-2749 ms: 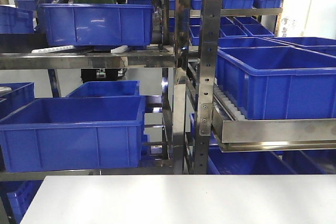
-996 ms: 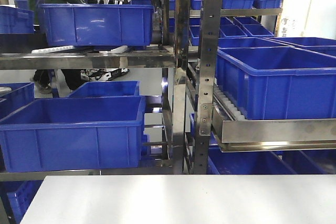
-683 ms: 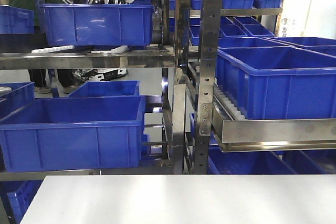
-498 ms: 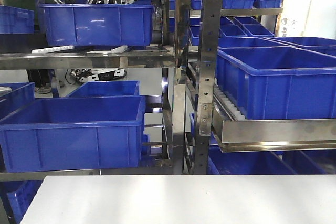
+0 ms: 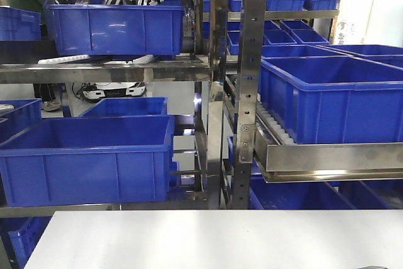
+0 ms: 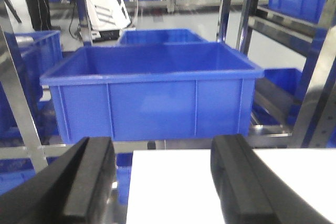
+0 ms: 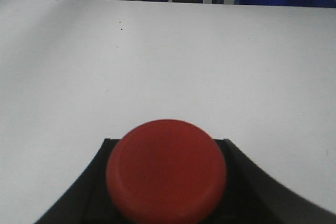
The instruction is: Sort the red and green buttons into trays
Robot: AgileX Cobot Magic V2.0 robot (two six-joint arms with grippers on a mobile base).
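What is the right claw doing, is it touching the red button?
Touching. The right wrist view shows the red button sitting snug between the right claw's two black fingers, no gap on either side.

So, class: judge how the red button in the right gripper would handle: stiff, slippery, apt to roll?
The red button looks rigid: its cap shows a clean round outline between the fingers of the right gripper. The smooth domed cap probably offers slippery purchase. Laid sideways on the flat white table, it might roll; its body is hidden.
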